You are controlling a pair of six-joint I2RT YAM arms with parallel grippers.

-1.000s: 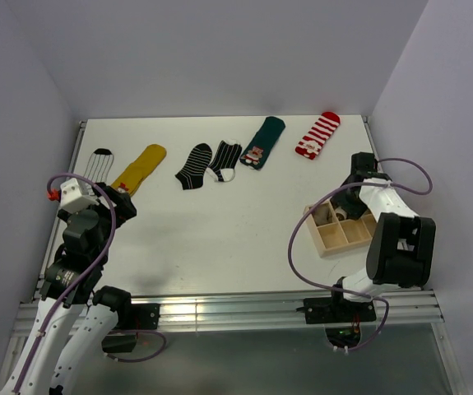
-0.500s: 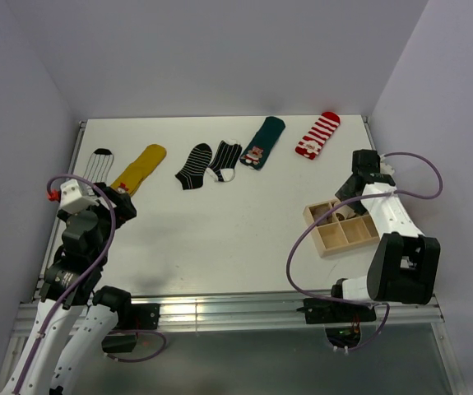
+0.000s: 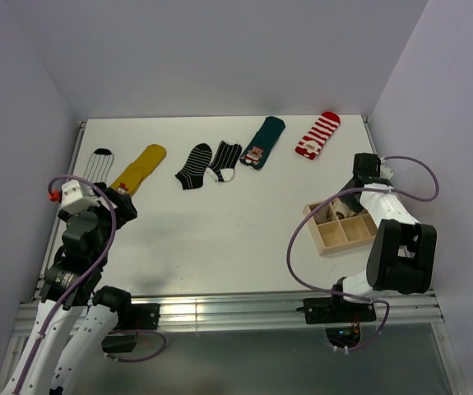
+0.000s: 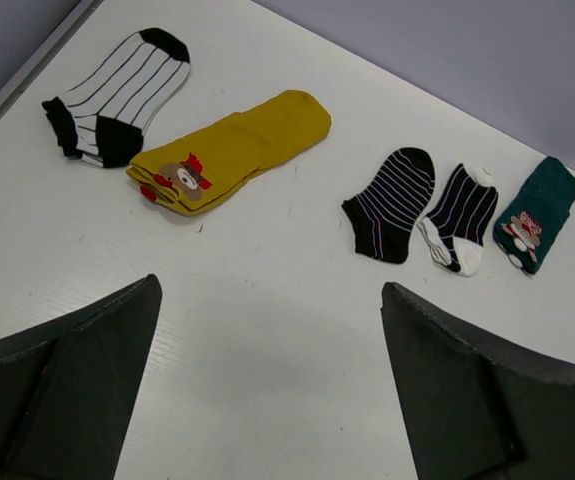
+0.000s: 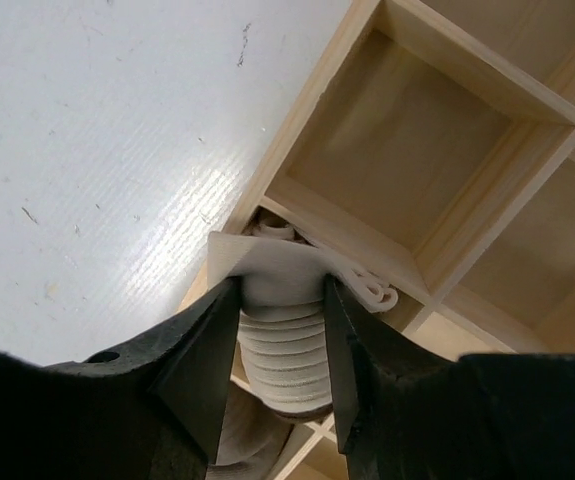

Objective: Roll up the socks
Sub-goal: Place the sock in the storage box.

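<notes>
Socks [image 3: 224,160]: one roll in hand, six left flat
That one rolled cream sock [image 5: 285,265] is pinched in my right pincer [image 5: 282,300] at a middle slot of the wooden box [image 5: 307,110]. The other six lie unrolled along the table's [image 3: 220,239] far side. My left pincer [image 4: 267,300] hangs wide open, holding nothing.

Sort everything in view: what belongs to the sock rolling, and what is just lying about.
Job: white striped sock, yellow sock, black striped sock, dark white-toed sock, green sock, red-striped sock, rolled cream sock pinched in right tool, and divided wooden box.
Lying about: table.
</notes>
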